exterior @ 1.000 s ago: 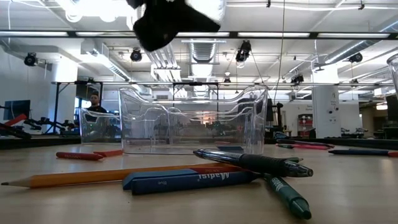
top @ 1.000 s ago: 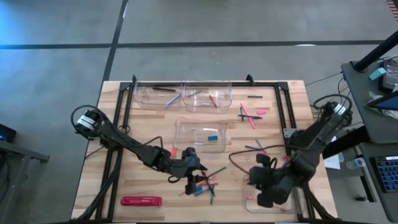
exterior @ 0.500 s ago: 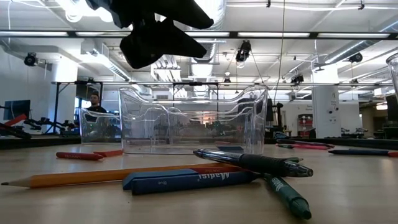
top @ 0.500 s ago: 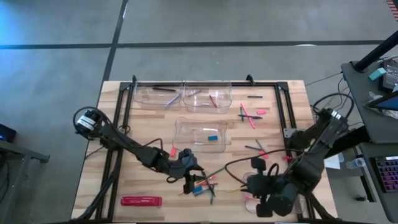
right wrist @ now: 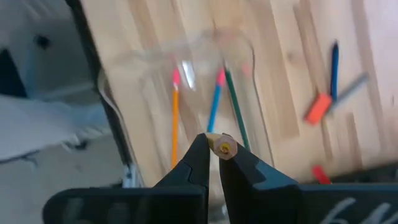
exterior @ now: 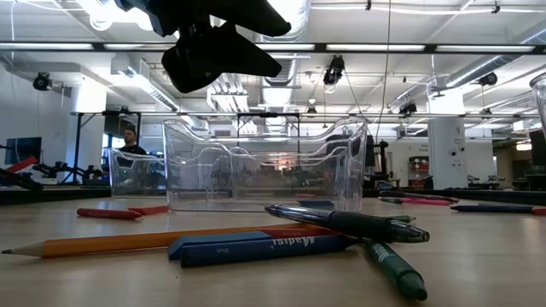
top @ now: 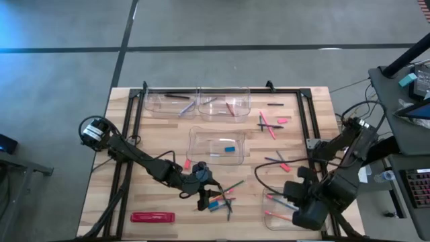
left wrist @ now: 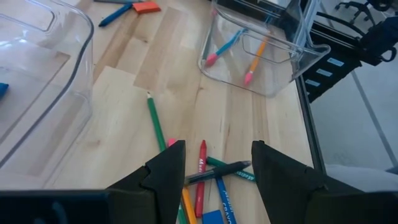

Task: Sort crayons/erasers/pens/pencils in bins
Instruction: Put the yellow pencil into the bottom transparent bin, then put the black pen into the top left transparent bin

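My right gripper (right wrist: pixel 214 149) is shut on a pencil and hangs over the clear bin (top: pixel 282 208) at the table's near right. That bin holds an orange, a blue and a green pencil (right wrist: pixel 236 106). My left gripper (left wrist: pixel 217 152) stands open above a pile of sticks near the front middle. In the pile lie a red crayon (left wrist: pixel 201 180), a dark pen (left wrist: pixel 221 171), a blue crayon (exterior: pixel 256 247) and a green pencil (left wrist: pixel 155 121). No finger touches any of them. An orange pencil (exterior: pixel 128 243) rests flat on the wood. My right gripper pinches a pencil between its two fingertips. Only the pencil's tan cut end (right wrist: pixel 222 147) shows above them; the gripper hides the rest. The fingers point steeply down, and the pencil is lifted clear above the near-right bin.
Two clear bins (top: pixel 168 104) (top: pixel 225 104) stand along the far edge, and a third (top: pixel 216 144) in the middle holds a blue eraser (top: pixel 230 148). Loose pens and erasers (top: pixel 269 124) lie at the far right. A long red flat pack (top: pixel 152 216) lies near the front left.
My right gripper has risen over the near-right bin, tipped to point more steeply down and drawn toward the table's right edge. It stays shut on the pencil. More of the bin and the pencils in it shows now.
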